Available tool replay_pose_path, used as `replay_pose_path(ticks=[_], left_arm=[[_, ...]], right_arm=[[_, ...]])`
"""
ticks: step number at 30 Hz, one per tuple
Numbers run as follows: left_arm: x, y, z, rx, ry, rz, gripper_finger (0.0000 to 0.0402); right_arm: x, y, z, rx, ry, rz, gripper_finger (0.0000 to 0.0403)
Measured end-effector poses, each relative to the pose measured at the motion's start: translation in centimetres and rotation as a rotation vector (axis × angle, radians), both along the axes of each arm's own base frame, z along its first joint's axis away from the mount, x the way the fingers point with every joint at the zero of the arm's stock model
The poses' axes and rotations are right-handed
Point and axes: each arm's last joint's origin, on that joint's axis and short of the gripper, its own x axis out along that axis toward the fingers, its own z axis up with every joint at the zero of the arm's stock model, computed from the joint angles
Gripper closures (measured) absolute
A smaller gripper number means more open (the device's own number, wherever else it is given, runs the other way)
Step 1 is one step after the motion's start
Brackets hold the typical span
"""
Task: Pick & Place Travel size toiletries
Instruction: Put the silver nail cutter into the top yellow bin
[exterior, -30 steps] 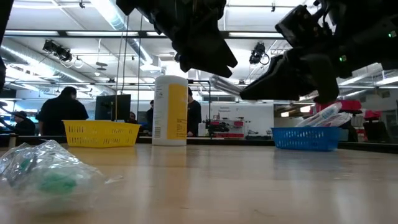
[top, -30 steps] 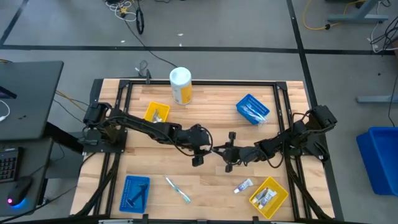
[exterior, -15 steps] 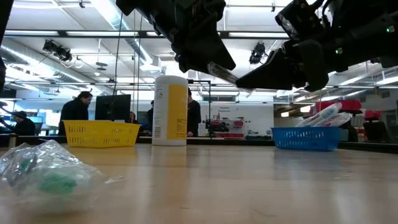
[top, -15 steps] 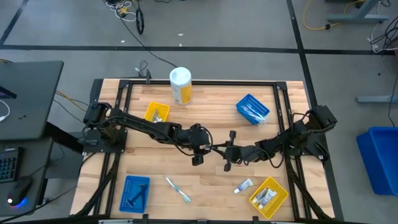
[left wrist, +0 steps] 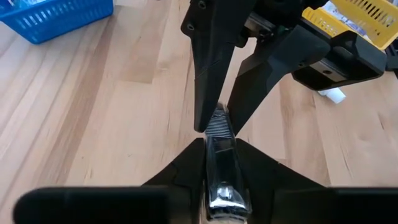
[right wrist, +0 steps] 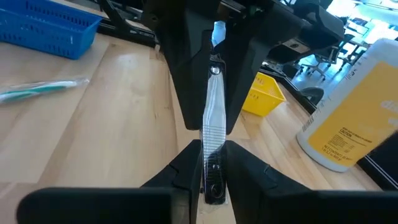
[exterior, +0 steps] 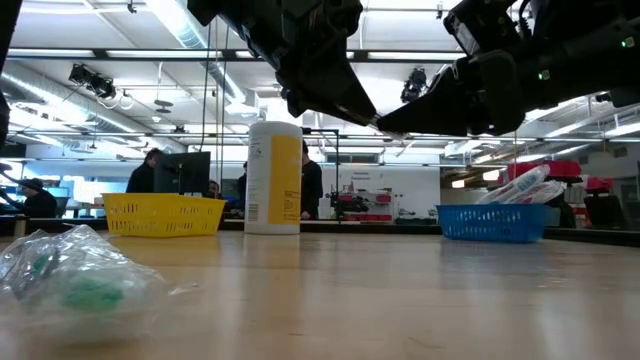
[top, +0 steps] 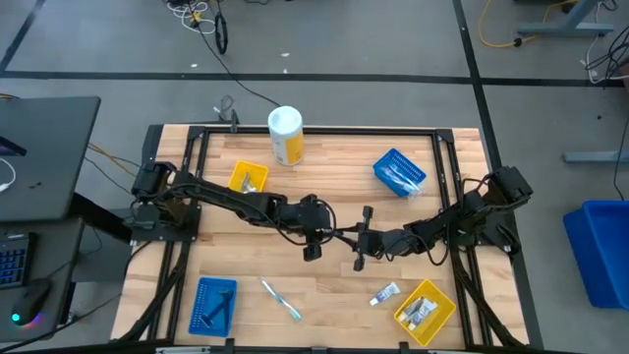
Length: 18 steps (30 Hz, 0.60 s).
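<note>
Razor point(left wrist: 217, 155) gripped between both end effectors, seemingly midair.

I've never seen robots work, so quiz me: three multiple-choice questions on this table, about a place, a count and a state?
1. Where is the yellow bottle?
A) near the table edge, by a yellow tray
B) inside a blue tray
C) on the floor

2. How many blue trays are on the table?
A) one
B) two
C) four

3. The slim wrapped item is:
A) lying flat
B) held in mid-air
C) in a tray

Answers:
1. A, it stands upright at the edge.
2. B, one sits toward each side.
3. B, the left arm's fingers and the right arm's fingers both pinch it above the wood.
</note>
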Motion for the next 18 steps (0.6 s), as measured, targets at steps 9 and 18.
replay_pose_path(ticks=[9, 18], left_arm=[[-0.2, 0.2, -0.2, 0.030, 0.020, 0.077, 0.0326], [-1.6, 0.7, -0.4, 0.045, 0.141, 0.203, 0.0331]], right_arm=[[0.2, -0.5, 0.0, 0.013, 0.003, -0.003, 0.0324], [0.2, -1.1, -0.5, 0.115, 0.021, -0.060, 0.0245]])
